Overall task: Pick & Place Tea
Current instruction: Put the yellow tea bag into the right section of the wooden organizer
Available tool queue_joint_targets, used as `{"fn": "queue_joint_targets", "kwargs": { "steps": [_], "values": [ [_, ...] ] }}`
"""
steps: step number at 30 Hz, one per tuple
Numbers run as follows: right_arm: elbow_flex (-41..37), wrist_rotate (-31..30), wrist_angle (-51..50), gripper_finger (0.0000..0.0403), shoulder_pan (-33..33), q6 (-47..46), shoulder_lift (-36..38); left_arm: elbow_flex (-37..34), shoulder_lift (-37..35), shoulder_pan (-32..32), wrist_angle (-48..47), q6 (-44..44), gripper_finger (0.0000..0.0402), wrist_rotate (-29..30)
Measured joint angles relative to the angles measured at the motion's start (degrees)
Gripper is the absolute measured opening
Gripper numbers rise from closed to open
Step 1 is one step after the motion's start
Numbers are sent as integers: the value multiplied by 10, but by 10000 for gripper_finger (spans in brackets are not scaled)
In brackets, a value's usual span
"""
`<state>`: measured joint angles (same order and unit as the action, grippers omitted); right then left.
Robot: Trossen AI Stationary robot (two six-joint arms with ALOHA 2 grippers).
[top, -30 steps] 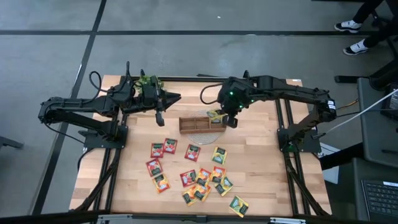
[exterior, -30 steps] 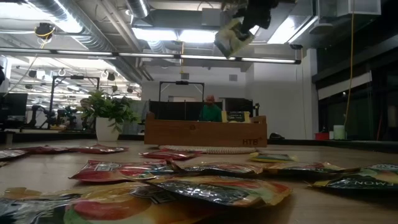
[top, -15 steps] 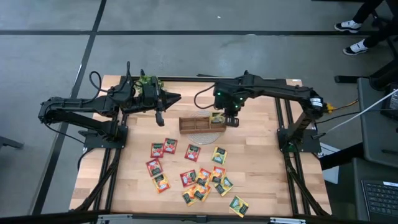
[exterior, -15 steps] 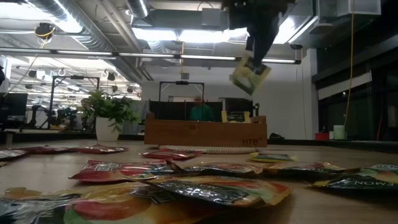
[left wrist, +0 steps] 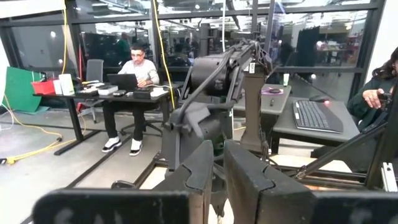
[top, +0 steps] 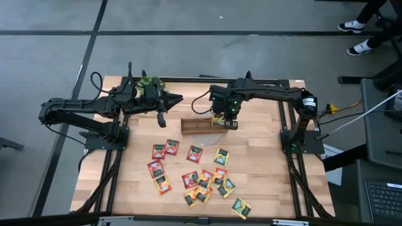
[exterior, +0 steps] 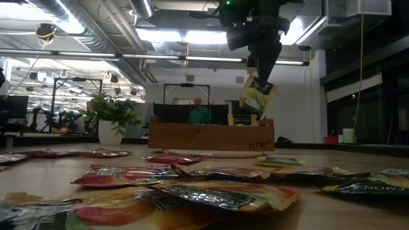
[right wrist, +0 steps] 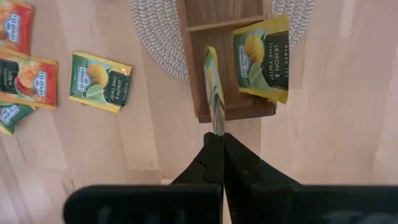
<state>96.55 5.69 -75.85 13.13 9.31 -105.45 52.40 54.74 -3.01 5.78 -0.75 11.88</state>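
So the right arm has come down over the last second, and its right gripper (top: 227, 119) is now sitting right above the right-hand end of the wooden tray (top: 191, 127). The claw is pinched fully shut on a yellow-green lemon tea sachet (exterior: 257, 94), which hangs edge-down from the fingertips, clear of the tray and not touching it. In the right wrist view you see that sachet edge-on (right wrist: 213, 93), with another lemon sachet (right wrist: 262, 58) already lying tilted in the end compartment just beside it.

The rest of the tea is scattered on the table (top: 264, 169) at roughly 6 o'clock from the tray: red sachets (top: 164, 149) toward 7 o'clock, one green one (top: 221, 157) at about 5 o'clock, and an orange and yellow-green cluster (top: 204, 187) further out.

The left gripper (top: 161, 118) is parked at about 10 o'clock from the tray, near the potted plant (top: 149, 83), its fingers nearly together with just a thin gap and nothing in them.
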Motion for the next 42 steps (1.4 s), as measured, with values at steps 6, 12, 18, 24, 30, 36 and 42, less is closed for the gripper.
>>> {"fn": "queue_joint_targets", "kwargs": {
  "steps": [6,12,18,24,30,36,42],
  "values": [
    [12,0,-14,0,4,31,-1,0,0,0,0,0,40,0],
    [52,-1,-30,0,23,64,0,0,0,0,0,4,34,0],
    [58,-3,-32,0,40,81,0,0,0,0,0,5,38,0],
    [59,-2,-30,0,39,107,-1,0,0,0,-2,5,40,4],
    [59,-2,-32,0,39,113,-26,0,0,0,-17,5,35,9],
    [59,-15,-41,0,39,123,-54,0,0,0,-36,6,40,9],
    [59,-15,-36,0,39,130,-63,0,0,0,-43,6,36,9]
  ]
}}
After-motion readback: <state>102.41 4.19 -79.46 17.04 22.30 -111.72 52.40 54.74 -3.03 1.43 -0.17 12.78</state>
